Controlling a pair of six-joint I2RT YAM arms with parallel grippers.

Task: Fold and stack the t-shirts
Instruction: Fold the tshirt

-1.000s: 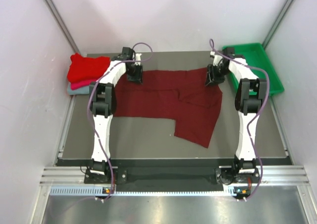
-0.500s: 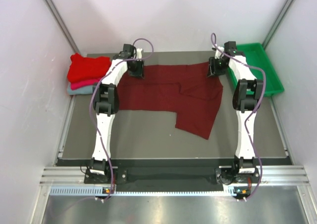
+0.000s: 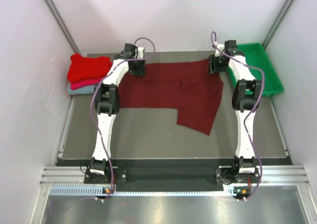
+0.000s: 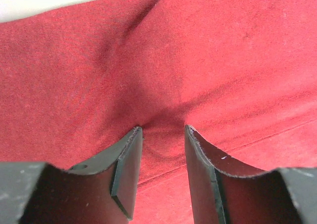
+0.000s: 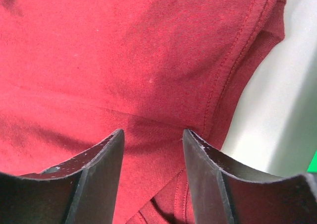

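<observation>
The dark maroon t-shirt (image 3: 171, 92) lies spread on the dark table, one flap hanging toward the near right. My left gripper (image 3: 136, 69) is at the shirt's far left edge. In the left wrist view (image 4: 163, 131) its fingers stand a narrow gap apart, with puckered cloth (image 4: 163, 75) beneath the tips. My right gripper (image 3: 214, 66) is at the far right corner. In the right wrist view (image 5: 153, 132) its fingers stand apart over cloth beside a stitched hem (image 5: 218, 90). Folded bright red (image 3: 86, 68), pink (image 3: 81, 84) and grey-blue (image 3: 78, 89) t-shirts are stacked at the far left.
A green plastic tray (image 3: 257, 65) stands at the far right, just beyond my right gripper. White walls enclose the table on three sides. Bare dark table (image 3: 143, 132) shows near the shirt's front edge.
Both grippers moved toward the far edge of the table, and the maroon t-shirt slid that way with them. Its near flap drew back from the front.
</observation>
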